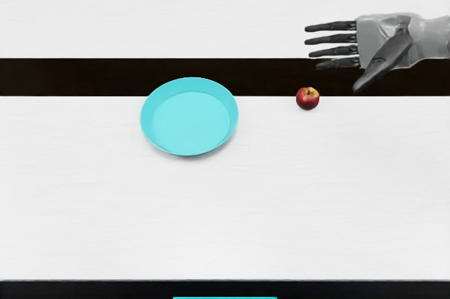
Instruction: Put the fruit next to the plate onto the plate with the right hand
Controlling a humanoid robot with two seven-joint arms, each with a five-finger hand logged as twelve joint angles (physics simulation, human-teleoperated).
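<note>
A small red apple (pixel 307 98) lies on the white table, right of a round turquoise plate (pixel 160 135) that has nothing on it. My right hand (pixel 336 56) comes in from the right edge and hovers above and to the right of the apple, apart from it. Its fingers (pixel 329 40) are stretched out straight toward the left, and the thumb points down-left; it holds nothing. The left arm does not show.
A dark band (pixel 105 77) runs across the table behind the plate and apple. White tabletop (pixel 281 200) spreads in front of them to the near edge. A turquoise strip (pixel 225 297) peeks in at the bottom edge.
</note>
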